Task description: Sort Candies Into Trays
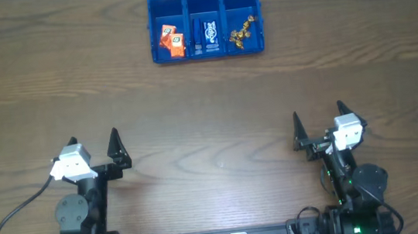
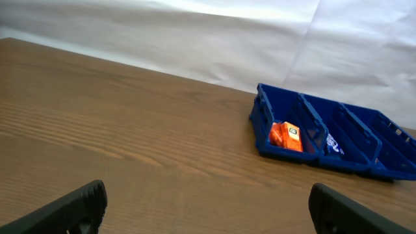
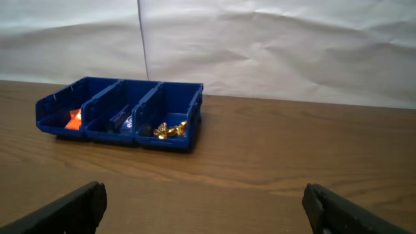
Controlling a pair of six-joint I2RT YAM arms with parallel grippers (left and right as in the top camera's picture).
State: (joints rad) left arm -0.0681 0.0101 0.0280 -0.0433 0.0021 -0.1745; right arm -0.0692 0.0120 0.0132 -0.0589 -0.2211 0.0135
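While both arms sit at the bottom of the top view, the left gripper (image 1: 93,137) at lower left and the right gripper (image 1: 318,111) at lower right each have their fingers spread wide, gripping nothing. Past the bare wooden table (image 1: 207,101), at upper centre, the blue tray (image 1: 209,55) holds orange candies (image 1: 172,41) in its left compartment, blue wrapped candies (image 1: 206,35) in the middle one and gold candies (image 1: 242,34) in the right. Sorting looks done. A needless reach could shove the light tray or tip pieces over a divider.

top: fixed overhead, straight down on the table (image 1: 207,101), far, whole scene | left wrist: low over table, faces blue three-compartment tray (image 2: 286,155) obliquely, well off | right wrist: low, toward tray's other end | shared: tray, all three
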